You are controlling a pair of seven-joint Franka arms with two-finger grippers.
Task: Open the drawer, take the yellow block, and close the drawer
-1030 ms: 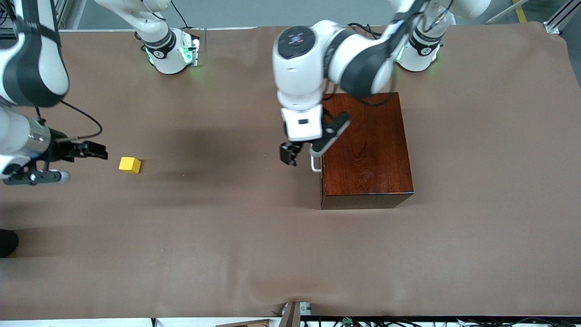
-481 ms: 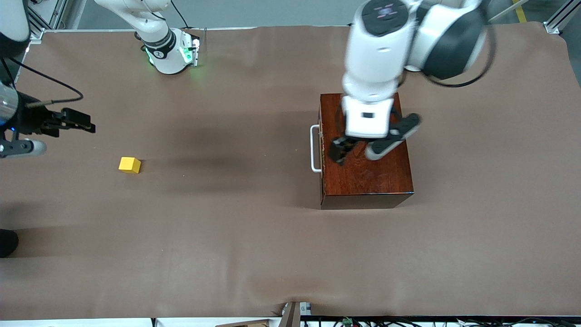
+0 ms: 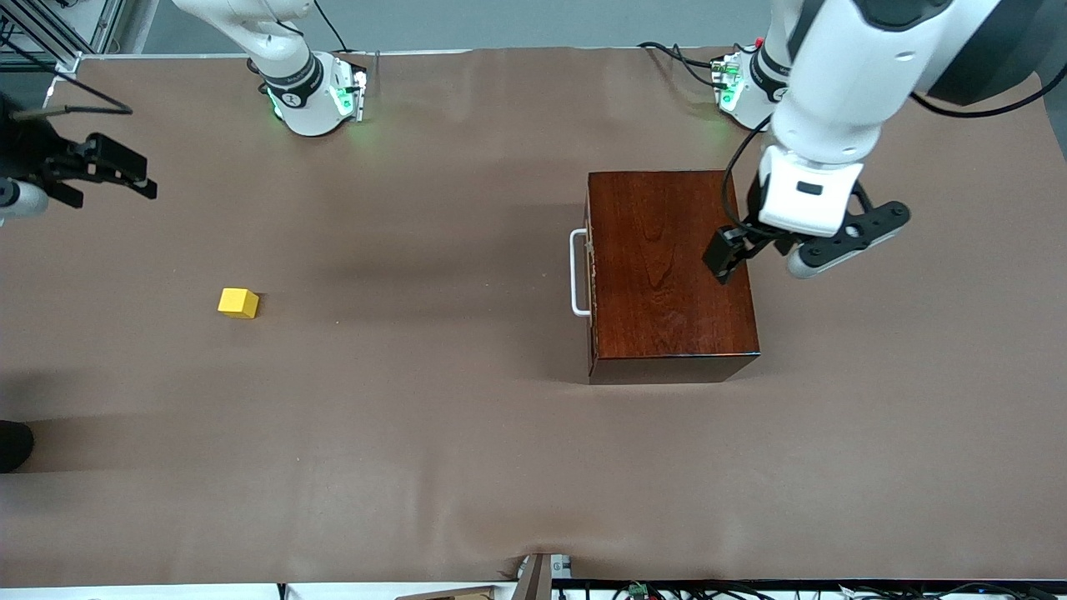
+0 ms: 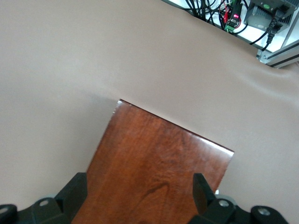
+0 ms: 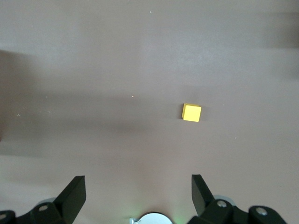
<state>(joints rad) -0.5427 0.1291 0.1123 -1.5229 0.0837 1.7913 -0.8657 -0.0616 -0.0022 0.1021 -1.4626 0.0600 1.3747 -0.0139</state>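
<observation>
The box [image 3: 671, 271] sits on the brown counter [image 3: 433, 450] toward the left arm's end. Its drawer [image 3: 591, 275] is pushed fully in, with the white handle [image 3: 576, 272] facing the right arm's end of the counter. The box's glossy top is bare.

The left gripper [image 3: 754, 254] hangs in the air over the edge of the box top that lies away from the handle. Its jaws are spread apart and grasp nothing. In the left wrist view the two dark fingers [image 4: 74, 191] frame the box top [image 4: 159, 172] below, with counter around it.

The yellow block [image 3: 238, 302] lies on the counter toward the right arm's end, well apart from the box and a little nearer the front camera than the handle. Nothing touches it.

The right gripper [image 3: 108, 167] is up in the air over the counter at the right arm's end, well apart from the block. Its jaws are released and empty. The right wrist view looks down between the spread fingers [image 5: 74, 193] at the block [image 5: 191, 112] on the counter.
</observation>
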